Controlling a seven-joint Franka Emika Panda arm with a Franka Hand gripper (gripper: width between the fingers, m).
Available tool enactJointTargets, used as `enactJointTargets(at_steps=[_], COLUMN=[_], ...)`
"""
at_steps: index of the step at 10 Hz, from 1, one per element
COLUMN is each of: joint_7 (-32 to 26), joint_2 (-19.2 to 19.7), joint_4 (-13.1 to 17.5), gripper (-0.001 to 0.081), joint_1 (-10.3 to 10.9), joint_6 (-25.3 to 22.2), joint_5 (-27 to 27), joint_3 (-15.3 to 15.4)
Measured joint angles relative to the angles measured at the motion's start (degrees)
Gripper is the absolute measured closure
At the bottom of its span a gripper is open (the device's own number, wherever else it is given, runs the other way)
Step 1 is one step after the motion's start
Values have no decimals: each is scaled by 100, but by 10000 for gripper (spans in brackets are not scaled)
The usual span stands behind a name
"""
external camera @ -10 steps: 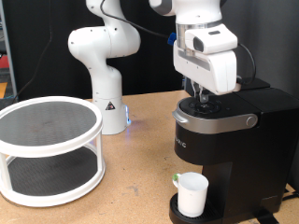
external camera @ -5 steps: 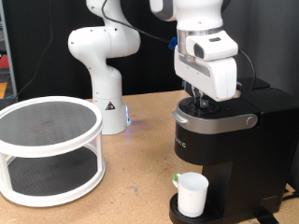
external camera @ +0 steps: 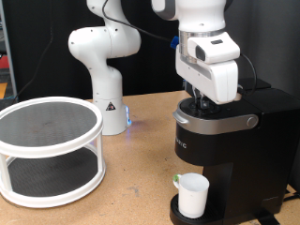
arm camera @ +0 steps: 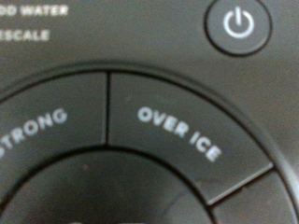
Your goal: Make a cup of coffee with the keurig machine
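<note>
The black keurig machine (external camera: 225, 141) stands at the exterior view's right with its silver-rimmed lid down. The small white cup (external camera: 192, 195) sits on the round drip base under the spout. My gripper (external camera: 202, 99) hangs straight down onto the lid's top buttons; its fingertips show just below the hand. The wrist view is filled by the keurig machine's button panel (arm camera: 140, 121): an "OVER ICE" button (arm camera: 177, 131), part of a "STRONG" button (arm camera: 37, 131) and a power button (arm camera: 238, 23), very close and blurred. No fingers show there.
A white two-tier round rack (external camera: 47, 150) stands at the exterior view's left on the wooden table (external camera: 131, 187). The arm's white base (external camera: 105, 89) rises behind it, near the middle.
The hand shifted slightly to the exterior view's right and a touch lower over the lid. Cup, machine and rack have not moved.
</note>
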Motion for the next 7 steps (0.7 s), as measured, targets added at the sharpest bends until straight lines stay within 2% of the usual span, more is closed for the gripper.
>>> enactJointTargets(at_steps=[4,7], joint_7=[56,89], joint_2=[246,304], joint_4=[403,478], gripper=[805,805], joint_1=[-19,-24], joint_6=[-693,-728], joint_5=[0,0], joint_3=[-14,-15])
